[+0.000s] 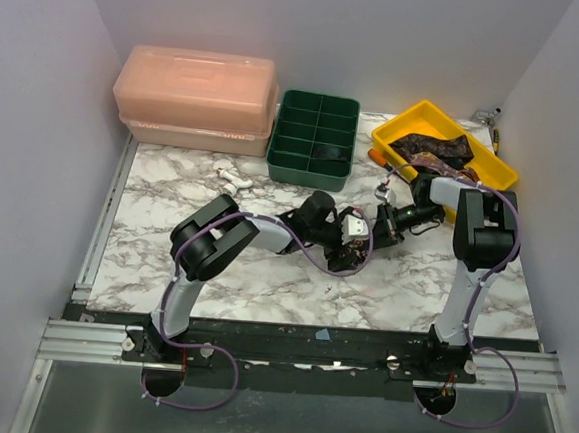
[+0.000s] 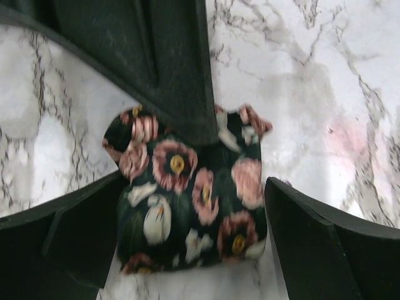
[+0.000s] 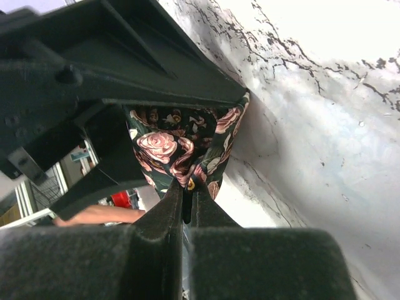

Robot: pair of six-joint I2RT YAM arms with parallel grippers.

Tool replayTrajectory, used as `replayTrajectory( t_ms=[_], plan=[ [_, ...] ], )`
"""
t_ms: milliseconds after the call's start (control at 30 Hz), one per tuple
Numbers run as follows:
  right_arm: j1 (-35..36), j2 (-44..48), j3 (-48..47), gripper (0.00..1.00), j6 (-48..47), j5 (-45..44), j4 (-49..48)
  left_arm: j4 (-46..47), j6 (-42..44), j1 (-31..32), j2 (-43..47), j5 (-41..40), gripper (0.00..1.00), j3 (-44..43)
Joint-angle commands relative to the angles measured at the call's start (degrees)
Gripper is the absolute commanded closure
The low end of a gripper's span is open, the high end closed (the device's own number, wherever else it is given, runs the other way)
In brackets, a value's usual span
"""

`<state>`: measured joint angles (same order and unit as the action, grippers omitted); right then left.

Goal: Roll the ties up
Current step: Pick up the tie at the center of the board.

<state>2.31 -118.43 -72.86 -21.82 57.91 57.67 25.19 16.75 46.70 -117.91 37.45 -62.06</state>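
Note:
A rolled tie [image 2: 194, 206], dark with pink and white flowers, stands on the marble table at the centre [image 1: 347, 253]. My left gripper [image 2: 194, 181] is open around the roll, one finger on each side. My right gripper [image 3: 189, 185] comes in from the right [image 1: 365, 233], shut on a fold of the same tie [image 3: 181, 147] at the roll's end. Its dark fingers [image 2: 169, 69] show over the roll in the left wrist view. More ties [image 1: 433, 148] lie heaped in the yellow bin [image 1: 402, 125].
A green compartment tray [image 1: 318, 108] stands at the back centre with a dark roll [image 1: 326, 155] in one compartment. A pink lidded box [image 1: 197, 97] is at the back left. Small white plastic pieces [image 1: 234, 180] lie in front of it.

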Motion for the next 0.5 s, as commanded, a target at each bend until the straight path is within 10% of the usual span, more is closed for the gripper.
replayTrajectory(
  t_ms=[0, 100, 300, 400, 467],
  plan=[
    [0.93, 2.01, 0.08, 0.99, -1.92, 0.63, 2.33, -0.23, 1.52, 2.67, -4.34, -5.27, 0.02, -3.29],
    [0.95, 3.12, -1.17, 0.99, -1.76, 1.5, 3.49, -1.35, -0.4, 2.7, -5.31, -6.06, 0.1, -3.4],
    [0.95, 4.96, -2.72, 0.99, -2.61, 0.51, 6.33, 0.94, -2.84, 2.52, -2.1, -7.69, 0.75, 1.01],
    [0.95, 5.23, -2.98, 0.99, -2.62, -1.41, 6.49, 2.03, -4.36, 2.52, 0.55, -7.89, 0.74, 1.77],
    [0.95, 5.23, -3.62, 0.99, -2.68, -2.55, 6.78, 1.32, -5.34, 2.52, 2.49, -6.52, 0.44, 1.43]
  ],
)
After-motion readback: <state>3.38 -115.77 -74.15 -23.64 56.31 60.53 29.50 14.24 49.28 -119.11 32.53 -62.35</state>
